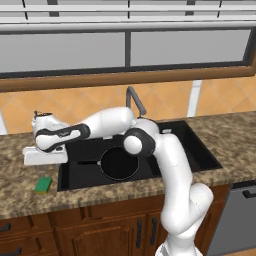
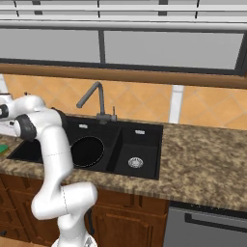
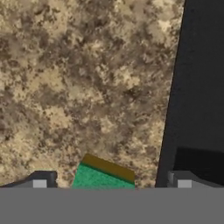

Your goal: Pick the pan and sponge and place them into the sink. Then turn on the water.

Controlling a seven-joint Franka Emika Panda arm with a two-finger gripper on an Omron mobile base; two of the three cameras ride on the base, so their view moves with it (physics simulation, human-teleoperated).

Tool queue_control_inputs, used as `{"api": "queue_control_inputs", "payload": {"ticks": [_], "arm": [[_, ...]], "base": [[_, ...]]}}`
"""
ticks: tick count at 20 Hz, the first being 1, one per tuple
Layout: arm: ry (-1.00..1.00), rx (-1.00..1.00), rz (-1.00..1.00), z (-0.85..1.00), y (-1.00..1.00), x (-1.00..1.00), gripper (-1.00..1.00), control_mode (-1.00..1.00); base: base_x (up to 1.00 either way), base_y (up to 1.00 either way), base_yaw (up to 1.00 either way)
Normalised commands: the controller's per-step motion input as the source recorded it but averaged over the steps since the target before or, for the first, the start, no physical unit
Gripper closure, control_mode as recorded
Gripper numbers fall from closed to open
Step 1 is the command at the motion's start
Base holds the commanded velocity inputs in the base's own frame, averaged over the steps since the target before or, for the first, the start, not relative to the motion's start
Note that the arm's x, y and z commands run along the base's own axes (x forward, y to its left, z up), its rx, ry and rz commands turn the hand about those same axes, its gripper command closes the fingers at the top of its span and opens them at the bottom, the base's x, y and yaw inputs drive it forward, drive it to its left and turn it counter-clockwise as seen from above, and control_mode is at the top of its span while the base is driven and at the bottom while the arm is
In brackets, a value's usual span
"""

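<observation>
Pan (image 1: 119, 163) lies in the large basin of the sink (image 1: 200, 150), centre of the left base view, handle toward frame left. Sponge (image 1: 43, 184) sits on the counter (image 1: 30, 200) at lower left, just beside the sink edge. Gripper (image 3: 111, 181) hovers above the counter (jaws spread apart), the sponge showing between its fingertips (image 3: 41, 180) at the bottom of the hand view.

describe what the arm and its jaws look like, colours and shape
The arm is glossy white, built of thick rounded tube segments with bulging elbows, broken by dark grey to black bands at the joints. The gripper has a boxy white hand and two small dark grey finger tips, each with a pale square pad. No cables show.
</observation>
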Motion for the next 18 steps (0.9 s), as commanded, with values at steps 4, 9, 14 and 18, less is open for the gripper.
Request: {"api": "queue_control_inputs", "payload": {"ticks": [4,9,14,18], "arm": [[0.00,-0.02,-0.01,-0.14,0.00,-0.29,-1.00,-1.00],[0.00,-0.04,-0.01,-0.21,0.00,-0.30,-1.00,-1.00],[0.00,-0.03,-0.01,-0.20,0.00,-0.28,-1.00,-1.00],[0.00,-0.01,0.00,-0.19,0.08,-0.06,-1.00,-1.00]], "base": [[0.00,0.00,0.00],[0.00,0.00,0.00],[0.00,0.00,0.00],[0.00,0.00,0.00]]}}
